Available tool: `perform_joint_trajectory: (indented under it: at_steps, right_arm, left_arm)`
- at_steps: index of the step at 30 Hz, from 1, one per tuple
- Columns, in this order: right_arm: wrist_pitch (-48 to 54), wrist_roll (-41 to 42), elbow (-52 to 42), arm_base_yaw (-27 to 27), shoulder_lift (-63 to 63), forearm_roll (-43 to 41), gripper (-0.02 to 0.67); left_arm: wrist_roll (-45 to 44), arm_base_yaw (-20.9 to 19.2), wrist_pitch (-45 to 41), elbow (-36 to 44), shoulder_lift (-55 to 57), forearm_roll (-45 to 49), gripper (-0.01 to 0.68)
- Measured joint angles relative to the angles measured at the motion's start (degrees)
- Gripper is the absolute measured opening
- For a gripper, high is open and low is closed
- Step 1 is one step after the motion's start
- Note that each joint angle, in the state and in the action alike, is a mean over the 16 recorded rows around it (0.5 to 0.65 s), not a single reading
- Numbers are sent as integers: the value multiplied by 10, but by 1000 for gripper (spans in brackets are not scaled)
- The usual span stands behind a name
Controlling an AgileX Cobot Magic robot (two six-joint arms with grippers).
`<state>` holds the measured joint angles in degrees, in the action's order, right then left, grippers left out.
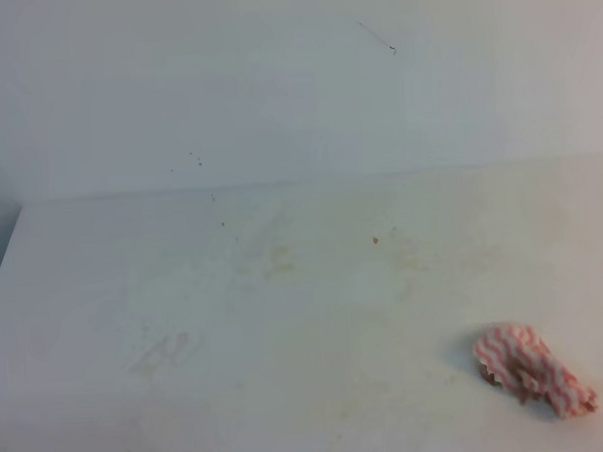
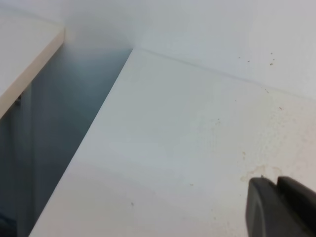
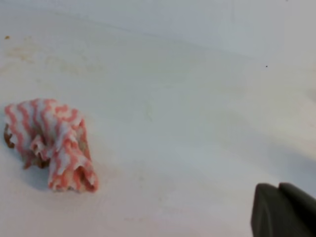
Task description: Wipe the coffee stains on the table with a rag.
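The right gripper [image 3: 279, 190] showed only as dark fingertips in the lower right corner of its wrist view, pressed together with just a thin seam between them and nothing in their grasp. It hung above bare tabletop, well apart from the rag [image 3: 49, 143], which lay bunched to its left. The left gripper [image 2: 277, 183] appeared the same way in its own wrist view: two dark tips side by side with a narrow seam, closed on nothing, above the white table [image 2: 163, 148] near its left edge, where the surface dropped away to a shadowed gap.

In the exterior high view neither arm was visible. The rag sat alone at the near right of the table, its pink-red and white zigzag stripes crumpled into a loose lump, with brownish discolouration at its lower edge that looked like soaked-up liquid, though that could not be confirmed.

No orange-brown puddle was visible in any view. Only faint pale yellowish smudges [image 1: 278, 257] marked the middle of the table, along with a greyish smear [image 1: 165, 352] toward the left and a few tiny dark specks. Judged from this, the wiping seemed still to be done: faint coffee stains remained on the table, the rag was set down and both grippers stood clear. The pale residue still had to be wiped.
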<state>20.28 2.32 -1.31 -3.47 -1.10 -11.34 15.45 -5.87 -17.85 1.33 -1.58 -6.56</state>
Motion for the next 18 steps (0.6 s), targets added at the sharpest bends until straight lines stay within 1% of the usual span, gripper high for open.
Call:
perform_joint_trajectory:
  at_steps: [18]
  right_arm:
    - [0, 0, -1, 0, 0, 37, -2]
  left_arm:
    - [0, 0, 0, 1, 0, 0, -3]
